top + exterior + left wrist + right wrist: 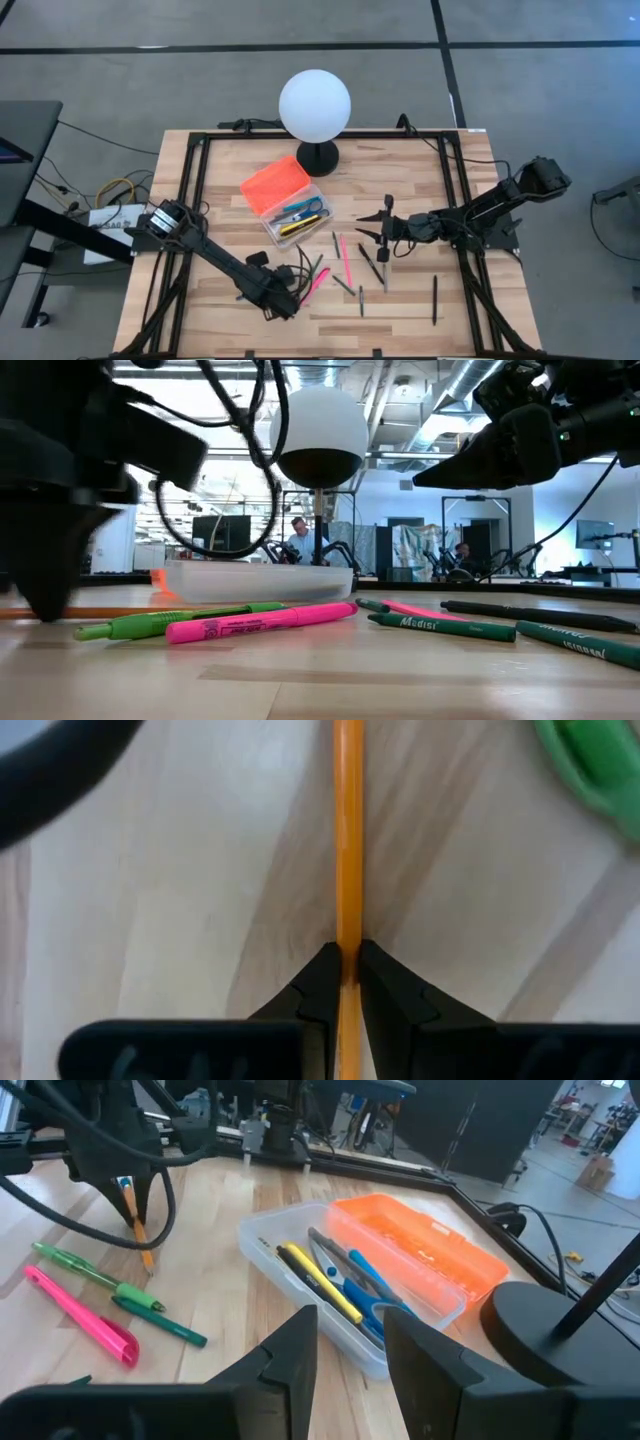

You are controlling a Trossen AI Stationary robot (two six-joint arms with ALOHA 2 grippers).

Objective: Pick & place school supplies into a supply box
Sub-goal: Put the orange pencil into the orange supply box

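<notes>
The supply box (290, 205) lies open on the worktop (420, 300), a little toward its far edge and just in front of the black foot of the white globe lamp (314, 104). Its orange lid (274, 183) is folded back flat beside the clear tray, which holds blue-handled scissors (365, 1285), a yellow pen (318, 1280) and a dark pen.

The left arm reaches in from the worktop's left edge, stretched low and slanting toward the near edge. Its left gripper (283, 303) points down at the wood close to the near edge, fingers pressed together on a thin orange pencil (347, 840). The left wrist view shows the pencil running straight out between the two dark fingertips (322, 982). In the right wrist view the pencil slants down from the fingers with its tip at the wood.

Just beside it lie a pink highlighter (262, 623) and a green pen (175, 620), side by side. More dark green pens (371, 264) and a pink pen (346, 258) are scattered toward the middle of the near half, and a dark pen (435, 298) lies alone toward the right near corner.

The right arm comes in from the right edge, folded at the elbow and held above the middle of the worktop. The right gripper (376, 226) faces the box, its fingers spread and holding nothing.
</notes>
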